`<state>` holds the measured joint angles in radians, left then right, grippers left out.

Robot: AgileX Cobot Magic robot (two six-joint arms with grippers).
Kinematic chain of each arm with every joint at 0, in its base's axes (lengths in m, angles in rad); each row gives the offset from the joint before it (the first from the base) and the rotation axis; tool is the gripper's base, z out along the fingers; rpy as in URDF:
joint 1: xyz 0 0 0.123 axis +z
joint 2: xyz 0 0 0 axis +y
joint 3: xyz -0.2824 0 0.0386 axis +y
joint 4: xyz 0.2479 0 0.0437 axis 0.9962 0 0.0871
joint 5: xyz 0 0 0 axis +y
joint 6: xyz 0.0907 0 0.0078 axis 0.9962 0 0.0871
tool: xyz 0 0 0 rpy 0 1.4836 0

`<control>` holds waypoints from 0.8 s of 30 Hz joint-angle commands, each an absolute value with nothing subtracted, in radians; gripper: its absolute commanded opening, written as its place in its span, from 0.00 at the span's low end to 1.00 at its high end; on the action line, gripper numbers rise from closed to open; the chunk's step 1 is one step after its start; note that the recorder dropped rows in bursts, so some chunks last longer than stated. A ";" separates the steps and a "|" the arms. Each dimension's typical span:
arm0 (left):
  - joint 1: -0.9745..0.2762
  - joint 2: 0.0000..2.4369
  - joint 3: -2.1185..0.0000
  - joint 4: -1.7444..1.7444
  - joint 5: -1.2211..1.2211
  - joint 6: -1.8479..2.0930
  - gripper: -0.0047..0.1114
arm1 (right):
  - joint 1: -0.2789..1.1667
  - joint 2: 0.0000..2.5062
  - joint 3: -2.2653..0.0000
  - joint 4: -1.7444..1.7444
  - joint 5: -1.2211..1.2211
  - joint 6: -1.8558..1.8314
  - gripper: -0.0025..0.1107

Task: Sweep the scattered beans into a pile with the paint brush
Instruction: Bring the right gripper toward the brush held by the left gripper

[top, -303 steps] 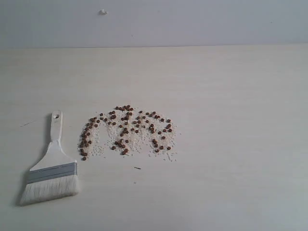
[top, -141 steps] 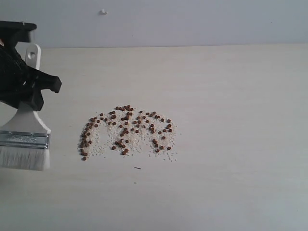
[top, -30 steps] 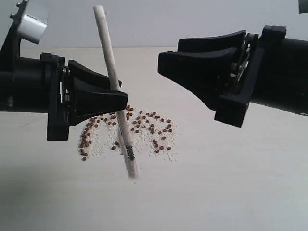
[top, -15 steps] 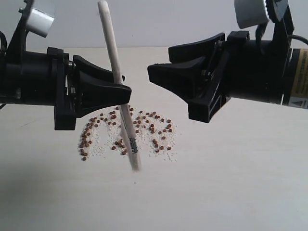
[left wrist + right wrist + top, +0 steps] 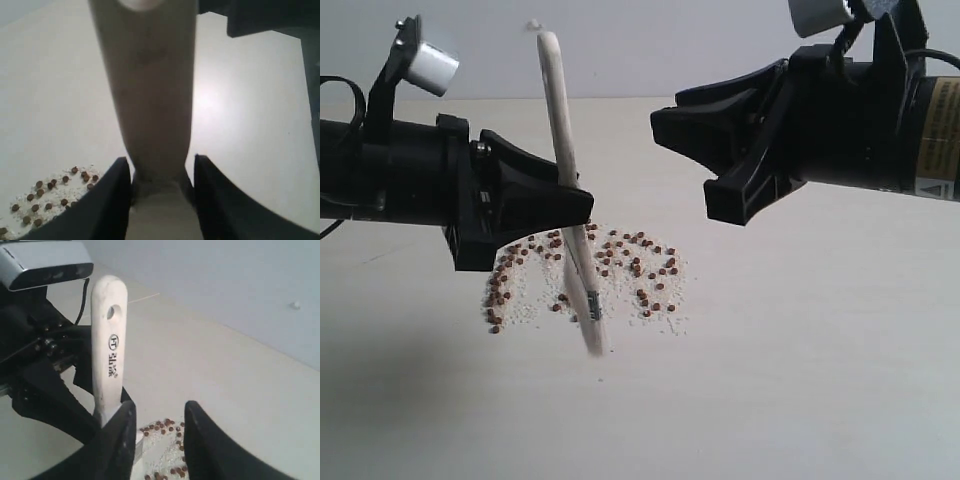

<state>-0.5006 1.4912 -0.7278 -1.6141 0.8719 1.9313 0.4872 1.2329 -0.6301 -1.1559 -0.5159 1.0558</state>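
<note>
While your left gripper (image 5: 578, 205) is pinched on the narrow side edges of the paint brush (image 5: 558, 130), low on the handle, most of that handle stands free toward the top centre of the frame. Expect a light, stiff tool. The smooth wood could pivot between the pads, so a hold near the metal band, across the flats, looks the steadiest. Below the grip the soft bristles (image 5: 597, 342) hang at lower centre, by the near edge of the beans (image 5: 640, 268); they are blurred, so you cannot tell whether they touch the table (image 5: 800, 380). They will likely splay under pressure. The beans, small and round among white grains (image 5: 525, 312), should roll easily. Your right gripper (image 5: 682, 165) hovers at upper right with jaws spread and nothing between them, just beside the handle.
</note>
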 commanded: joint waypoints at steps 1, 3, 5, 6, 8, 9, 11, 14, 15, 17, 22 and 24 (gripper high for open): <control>-0.534 1.522 -0.782 -1.605 0.870 1.909 0.04 | 0.489 1.237 -0.636 -1.141 -0.442 1.098 0.37; -0.565 1.538 -0.810 -1.575 0.841 1.873 0.04 | 0.489 1.234 -0.636 -1.138 -0.356 1.094 0.39; -0.601 1.552 -0.827 -1.562 0.792 1.869 0.04 | 0.489 1.232 -0.636 -1.133 -0.328 1.077 0.37; -0.613 1.557 -0.832 -1.562 0.769 1.869 0.04 | 0.489 1.232 -0.636 -1.126 -0.330 1.075 0.36; -0.633 1.567 -0.841 -1.562 0.757 1.871 0.04 | 0.489 1.230 -0.636 -1.126 -0.374 1.075 0.38; -0.638 1.567 -0.843 -1.562 0.757 1.877 0.04 | 0.489 1.230 -0.636 -1.126 -0.395 1.080 0.40; -0.639 1.569 -0.843 -1.562 0.757 1.884 0.04 | 0.489 1.230 -0.636 -1.126 -0.446 1.103 0.46; -0.639 1.569 -0.843 -1.566 0.747 1.891 0.04 | 0.489 1.230 -0.636 -1.123 -0.523 1.128 0.48; -0.639 1.569 -0.843 -1.568 0.737 1.891 0.04 | 0.489 1.232 -0.636 -1.123 -0.548 1.128 0.47; -0.639 1.569 -0.843 -1.575 0.718 1.891 0.04 | 0.509 1.235 -0.636 -1.115 -0.546 1.128 0.47; -0.639 1.569 -0.851 -1.583 0.711 1.907 0.04 | 0.556 1.235 -0.636 -1.112 -0.507 1.119 0.50; -0.639 1.569 -0.860 -1.583 0.711 1.907 0.04 | 0.564 1.235 -0.636 -1.100 -0.495 1.119 0.52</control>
